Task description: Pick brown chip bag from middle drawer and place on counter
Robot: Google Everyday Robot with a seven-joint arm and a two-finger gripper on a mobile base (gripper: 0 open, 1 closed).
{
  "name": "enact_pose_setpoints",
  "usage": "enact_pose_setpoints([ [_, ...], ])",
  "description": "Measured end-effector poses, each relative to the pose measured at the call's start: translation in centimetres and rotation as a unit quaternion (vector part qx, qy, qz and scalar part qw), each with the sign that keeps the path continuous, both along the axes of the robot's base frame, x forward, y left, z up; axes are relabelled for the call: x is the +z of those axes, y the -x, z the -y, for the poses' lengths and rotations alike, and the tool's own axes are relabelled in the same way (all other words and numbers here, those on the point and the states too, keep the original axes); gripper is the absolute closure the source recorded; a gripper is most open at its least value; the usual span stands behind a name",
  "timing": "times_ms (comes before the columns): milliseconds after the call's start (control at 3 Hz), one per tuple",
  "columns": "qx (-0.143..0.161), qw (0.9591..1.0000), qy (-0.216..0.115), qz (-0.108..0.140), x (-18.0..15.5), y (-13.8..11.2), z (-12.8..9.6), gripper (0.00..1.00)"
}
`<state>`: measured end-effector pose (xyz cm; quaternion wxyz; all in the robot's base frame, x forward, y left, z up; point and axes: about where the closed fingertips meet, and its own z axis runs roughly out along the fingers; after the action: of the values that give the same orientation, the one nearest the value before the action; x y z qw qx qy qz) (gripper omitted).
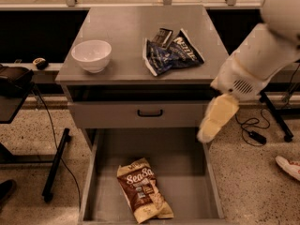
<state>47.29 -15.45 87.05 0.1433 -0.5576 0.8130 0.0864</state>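
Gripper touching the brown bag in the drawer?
Apart. Camera view: gripper hangs above the drawer at its right wall; bare floor separates it from the bag.

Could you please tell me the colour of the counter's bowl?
White round bowl, camera view; cream gripper near right wall of grey metal drawer.

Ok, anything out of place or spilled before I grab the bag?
Nothing spilled or damaged. The brown bag lies flat but skewed near the front of the open drawer. On the counter, a blue bag sits crumpled and the bowl stands upright. The gripper hangs by the drawer's right wall, clear of the bag.
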Motion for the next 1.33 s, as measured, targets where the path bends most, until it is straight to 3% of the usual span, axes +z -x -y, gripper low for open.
enact_pose_setpoints([
  [333, -0.032, 0.9957, -0.078, -0.037, -5.7, 3.0, -5.3, 0.00],
  [667, -0.042, 0.9897, -0.131, -0.040, -10.2, 7.0, -8.1, 0.00],
  [1000, -0.059, 0.9887, -0.134, -0.030, -13.3, 8.6, -7.1, 0.00],
  [1333, -0.063, 0.9810, -0.184, -0.006, -15.8, 5.4, -9.2, 0.00],
])
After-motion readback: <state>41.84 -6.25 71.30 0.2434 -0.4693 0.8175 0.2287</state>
